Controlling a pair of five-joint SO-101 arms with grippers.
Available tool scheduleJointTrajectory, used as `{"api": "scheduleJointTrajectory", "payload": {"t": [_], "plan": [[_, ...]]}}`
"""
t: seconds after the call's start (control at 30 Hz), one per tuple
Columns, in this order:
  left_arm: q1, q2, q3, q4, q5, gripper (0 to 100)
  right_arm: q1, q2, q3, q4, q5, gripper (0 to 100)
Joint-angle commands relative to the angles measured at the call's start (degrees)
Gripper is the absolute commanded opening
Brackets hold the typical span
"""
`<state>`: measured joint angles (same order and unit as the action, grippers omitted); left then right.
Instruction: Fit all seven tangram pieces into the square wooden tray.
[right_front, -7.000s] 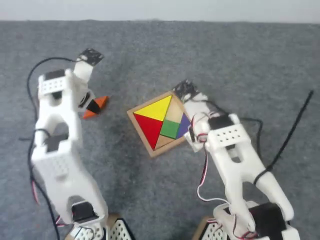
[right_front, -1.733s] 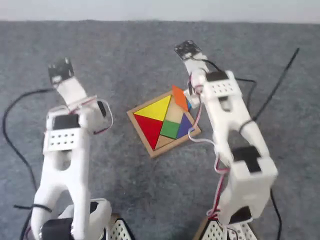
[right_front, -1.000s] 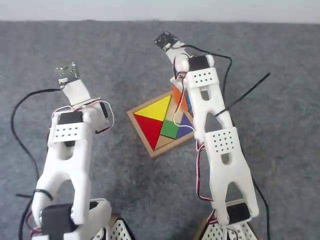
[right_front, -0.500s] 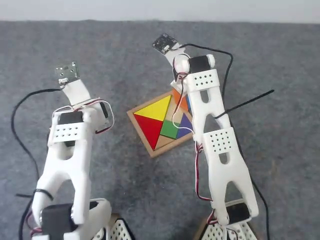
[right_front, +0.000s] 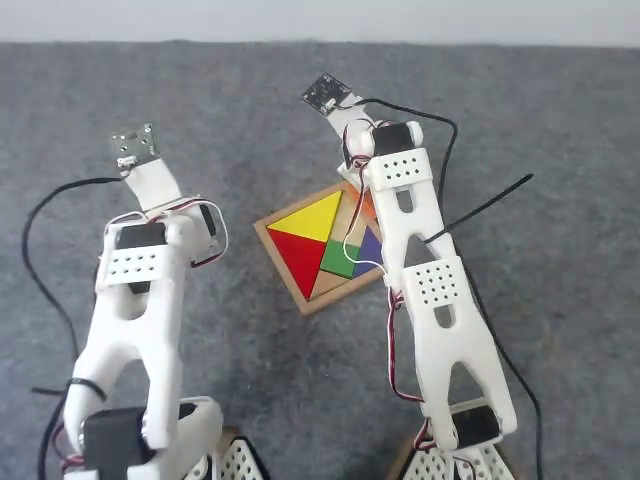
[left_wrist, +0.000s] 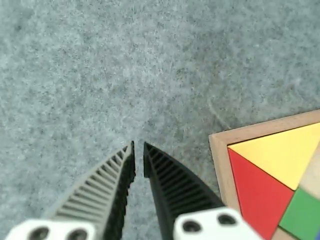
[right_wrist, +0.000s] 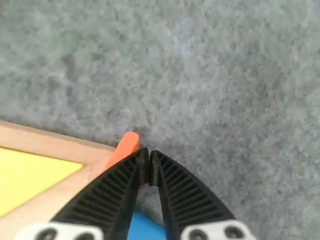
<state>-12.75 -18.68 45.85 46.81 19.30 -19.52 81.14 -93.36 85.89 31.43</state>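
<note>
The square wooden tray (right_front: 277, 252) lies mid-table holding yellow (right_front: 310, 215), red (right_front: 298, 256), green (right_front: 340, 259) and purple (right_front: 369, 244) pieces plus pale wooden ones. My right gripper (right_wrist: 148, 151) is shut at the tray's far right corner. The orange piece's tip (right_wrist: 127, 142) pokes out beside one finger, over the tray rim (right_wrist: 50, 141). A sliver of that orange piece (right_front: 368, 204) shows under the right arm. A blue piece (right_wrist: 145, 227) sits below the fingers. My left gripper (left_wrist: 138, 146) is shut over bare carpet, left of the tray corner (left_wrist: 216, 145).
Grey carpet covers the table all round the tray. The right arm's links stretch over the tray's right side and hide it. Black cables (right_front: 490, 205) trail to the right of the right arm and left of the left arm (right_front: 40, 230).
The right arm has shifted a little to the left over the tray's far corner, and less of the orange piece shows beneath it. The left arm has risen and shifted sideways.
</note>
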Motion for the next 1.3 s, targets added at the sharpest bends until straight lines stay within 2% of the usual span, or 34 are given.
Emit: {"api": "scheduleJointTrajectory", "payload": {"t": [0.0, 0.6, 0.93, 1.27], "plan": [[0.09, -1.23, -2.59, 0.26, -0.7, 3, 0.4, -1.19, -2.2, -0.4, 0.35, 2.0], [0.09, -1.67, -2.59, 0.18, -0.7, 3, -3.12, -4.35, -3.16, 10.95, 0.26, 1.9], [-1.76, -1.67, -2.95, 0.09, -0.7, 3, -3.47, -6.37, -3.16, 13.67, 0.18, 0.7], [-1.67, -1.67, -2.95, 0.0, -0.7, 3, -5.05, -9.1, -3.08, 17.1, -4.13, 0.7]]}}
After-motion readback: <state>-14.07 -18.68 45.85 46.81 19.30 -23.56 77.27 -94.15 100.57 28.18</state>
